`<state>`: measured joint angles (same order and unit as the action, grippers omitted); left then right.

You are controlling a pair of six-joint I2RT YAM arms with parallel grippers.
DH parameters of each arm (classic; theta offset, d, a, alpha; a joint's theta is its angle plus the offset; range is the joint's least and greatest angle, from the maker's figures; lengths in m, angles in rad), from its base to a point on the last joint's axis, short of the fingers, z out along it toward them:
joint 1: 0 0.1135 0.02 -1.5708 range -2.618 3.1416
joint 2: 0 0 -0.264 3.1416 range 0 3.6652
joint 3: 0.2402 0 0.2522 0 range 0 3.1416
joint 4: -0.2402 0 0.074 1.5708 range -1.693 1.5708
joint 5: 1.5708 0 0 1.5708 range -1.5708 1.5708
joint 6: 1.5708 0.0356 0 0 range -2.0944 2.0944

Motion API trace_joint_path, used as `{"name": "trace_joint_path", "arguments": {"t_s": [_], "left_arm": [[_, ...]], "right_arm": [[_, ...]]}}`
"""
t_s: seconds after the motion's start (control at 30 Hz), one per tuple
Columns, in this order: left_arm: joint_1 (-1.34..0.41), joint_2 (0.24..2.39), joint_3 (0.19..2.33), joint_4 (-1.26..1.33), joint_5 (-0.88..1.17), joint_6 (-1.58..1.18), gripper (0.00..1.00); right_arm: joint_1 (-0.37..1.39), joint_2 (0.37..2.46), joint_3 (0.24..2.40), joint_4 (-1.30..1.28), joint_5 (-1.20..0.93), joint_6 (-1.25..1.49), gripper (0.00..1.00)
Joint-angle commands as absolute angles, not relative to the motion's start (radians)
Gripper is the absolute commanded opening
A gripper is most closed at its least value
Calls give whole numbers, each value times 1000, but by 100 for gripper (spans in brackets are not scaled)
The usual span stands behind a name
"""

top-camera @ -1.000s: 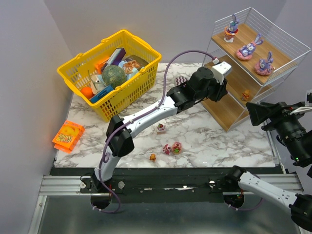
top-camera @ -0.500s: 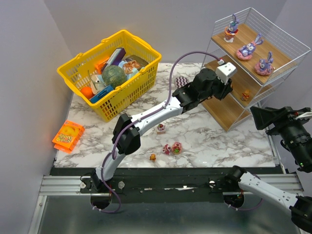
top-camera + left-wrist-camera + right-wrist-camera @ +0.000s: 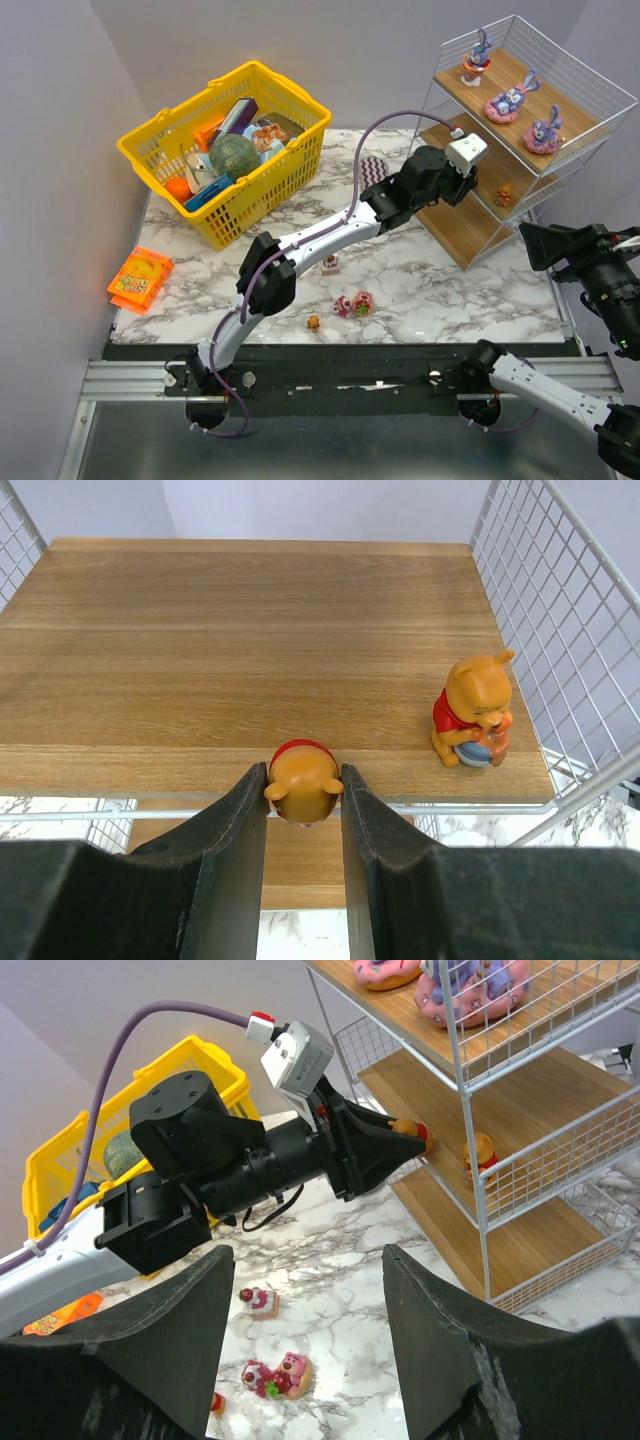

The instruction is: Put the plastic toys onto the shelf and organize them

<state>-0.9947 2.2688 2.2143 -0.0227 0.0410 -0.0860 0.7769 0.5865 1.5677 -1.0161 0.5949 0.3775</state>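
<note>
From above, we see the left arm [image 3: 320, 235] stretched across the marble worktop [image 3: 450, 290] to the shelf [image 3: 560, 150], with its wrist at the front of the middle board. Three purple bunnies [image 3: 509, 101] sit in a row on the top board. One standing bear [image 3: 503, 195] is on the middle board. Four toys lie on the worktop towards its near edge: a pink-and-white figure [image 3: 329, 263], a pink pair [image 3: 362, 302] touching each other, and a loose bear [image 3: 313, 322] just beside them. The yellow basket [image 3: 225, 150] stands at the back left. The right fingers [image 3: 540, 245] hang near the shelf's front right corner.

In the left wrist view, the left fingers [image 3: 235, 820] are clamped on the held bear [image 3: 303, 782], one on each side of it. The toy is right at the front edge of the middle board, and we cannot tell whether it touches the wood. The standing bear is upright to the right, close to the wire side and apart from the held one.

In the right wrist view, the right fingers are spread wide with nothing between them. They point at the left wrist and the shelf, and the pink pair lies on the marble below.
</note>
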Motion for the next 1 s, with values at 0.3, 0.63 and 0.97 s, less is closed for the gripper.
{"name": "trace_joint_path", "arguments": {"t_s": [0.3, 0.63, 0.97], "left_arm": [[-996, 2345, 2226, 63, 8, -51, 24], [-996, 2367, 2214, 98, 8, -37, 24], [-994, 2387, 2197, 147, -46, -6, 30]], "right_arm": [[775, 568, 1546, -1042, 655, 380, 69], [775, 565, 1540, -1039, 670, 373, 69], [776, 564, 1532, -1037, 675, 359, 69]]}}
